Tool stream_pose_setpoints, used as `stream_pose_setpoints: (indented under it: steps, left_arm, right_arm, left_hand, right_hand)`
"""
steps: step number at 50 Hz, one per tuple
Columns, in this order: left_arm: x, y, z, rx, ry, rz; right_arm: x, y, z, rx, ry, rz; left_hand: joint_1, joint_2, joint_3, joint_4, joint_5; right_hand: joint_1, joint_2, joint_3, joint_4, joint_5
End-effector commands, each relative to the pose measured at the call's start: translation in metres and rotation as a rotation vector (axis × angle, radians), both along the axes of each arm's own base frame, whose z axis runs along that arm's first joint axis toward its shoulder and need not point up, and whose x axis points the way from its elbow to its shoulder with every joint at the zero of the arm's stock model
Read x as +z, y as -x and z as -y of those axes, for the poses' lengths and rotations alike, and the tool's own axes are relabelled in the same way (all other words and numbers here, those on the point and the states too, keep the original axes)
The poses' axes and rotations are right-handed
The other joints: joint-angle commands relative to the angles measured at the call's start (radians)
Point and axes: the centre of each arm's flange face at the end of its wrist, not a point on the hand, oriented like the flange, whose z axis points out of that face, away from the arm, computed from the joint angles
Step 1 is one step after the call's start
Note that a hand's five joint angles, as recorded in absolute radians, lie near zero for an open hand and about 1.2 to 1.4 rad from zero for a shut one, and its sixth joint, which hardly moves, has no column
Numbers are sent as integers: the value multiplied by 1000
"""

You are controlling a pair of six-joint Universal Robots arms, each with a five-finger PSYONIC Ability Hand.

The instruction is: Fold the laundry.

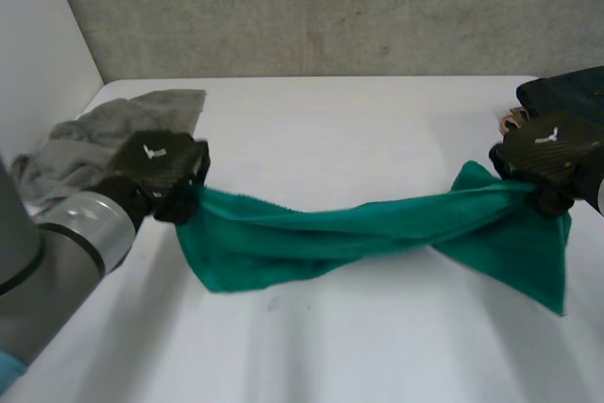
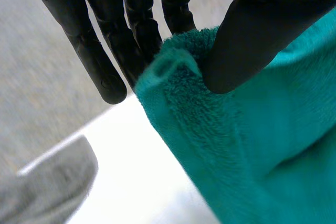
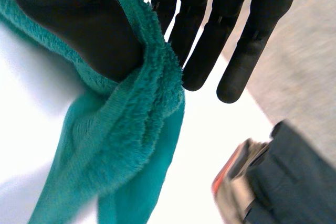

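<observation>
Lying at the far left: a grey heap (image 1: 113,134) of laundry is sitting crumpled on the white worktop (image 1: 359,120), just behind the left hand (image 1: 160,165), with no fold in it.
Left hand: it is pinching one end of the green towel (image 1: 330,233). In its wrist view the thumb is pressing the bunched edge (image 2: 178,72) against the fingers (image 2: 105,66).
Green towel: it is hanging stretched between the two hands, twisted into a loose rope at its middle. The wider left part is sagging down towards the worktop, and a loose flap is drooping below the right hand (image 1: 547,153).
Right hand: it is gripping the other end. In its wrist view the thumb is clamping the gathered cloth (image 3: 131,129) against the fingers (image 3: 202,51).
Dark garment (image 1: 566,92): it is lying folded on a stack at the far right corner, with something orange and pale under it, too blurred to name.
Progress: the work is looking partly done. Folded pieces are showing in the stack at the right. The towel is probably needing to be untwisted, laid flat and folded, and the grey heap is waiting after it.
</observation>
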Motion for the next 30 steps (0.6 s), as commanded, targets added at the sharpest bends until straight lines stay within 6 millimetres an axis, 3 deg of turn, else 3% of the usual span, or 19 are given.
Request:
stream_pose_setpoints:
  steps: [1, 2, 3, 5, 6, 7, 10, 11, 16, 21, 30]
  left_arm:
    - [-23, 17, 42, -18, 45, 94]
    - [-19, 21, 51, -13, 73, 83]
    - [-5, 30, 67, -13, 149, 51]
    - [17, 39, 84, -10, 248, 6]
    - [32, 42, 91, -8, 308, -22]
    - [64, 46, 104, 9, 438, -81]
    - [109, 46, 117, 55, 617, -178]
    - [137, 44, 122, 90, 727, -249]
    - [178, 36, 126, 150, 931, -403]
    - [160, 36, 128, 150, 856, -366]
    - [59, 16, 122, 179, 519, -187]
  right_arm:
    - [-28, -8, 52, 9, -68, -130]
    - [-28, -11, 60, -8, -51, -128]
    - [-23, -17, 78, -42, 10, -122]
    - [-6, -27, 94, -73, 121, -103]
    - [6, -33, 101, -82, 189, -87]
    - [33, -46, 111, -97, 336, -42]
    - [78, -57, 120, -117, 565, 52]
    - [97, -62, 125, -119, 680, 116]
    - [119, -71, 133, -89, 892, 252]
    - [111, -73, 116, -19, 827, 235]
    - [32, -72, 95, 48, 464, 141]
  left_hand:
    - [262, 205, 207, 196, 246]
    - [262, 205, 207, 196, 246]
    - [262, 205, 207, 196, 246]
    - [262, 205, 207, 196, 246]
    - [262, 205, 207, 196, 246]
    - [262, 205, 207, 196, 246]
    - [262, 205, 207, 196, 246]
    - [262, 205, 207, 196, 246]
    - [262, 205, 207, 196, 246]
    - [262, 205, 207, 196, 246]
    - [262, 205, 207, 196, 246]
  right_hand:
    - [284, 222, 215, 199, 239]
    - [284, 222, 215, 199, 239]
    - [284, 222, 215, 199, 239]
    - [284, 222, 215, 199, 239]
    - [284, 222, 215, 199, 239]
    - [284, 222, 215, 199, 239]
    - [284, 222, 215, 199, 239]
    - [284, 222, 215, 199, 239]
    - [284, 222, 215, 199, 239]
    - [284, 222, 215, 199, 239]
    - [284, 222, 215, 199, 239]
